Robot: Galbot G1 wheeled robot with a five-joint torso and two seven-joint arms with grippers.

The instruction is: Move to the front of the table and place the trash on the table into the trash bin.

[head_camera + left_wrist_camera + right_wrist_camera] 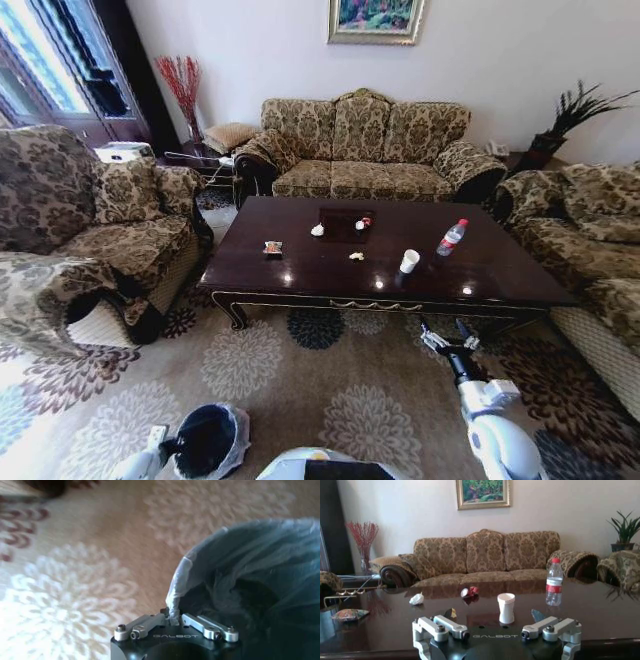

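Jaws spread wide and holding nothing, the right gripper (447, 341) hangs low just short of the front edge of the glossy dark brown coffee table with gilt trim (300, 283), aimed across its surface. The left gripper (174, 624) has its jaws pinched on the puffed translucent liner at the rim of the small round black trash bin (208, 441), which sits on the patterned carpet close in front of the robot, on its left.

By the look of it, the approach is about done and picking has not begun: all the litter lies on the surface. Nearest the right gripper stands an upright white paper cup (506, 608), with a clear red-capped water bottle (553, 581) upright just beyond. Farther off lie a crumpled white paper (416, 599), a red-and-white scrap (469, 591) and a colourful snack wrapper (350, 614) to the left.

The next move would need the right arm lifted over the edge and reached to the cup, gripping its thin wall gently.
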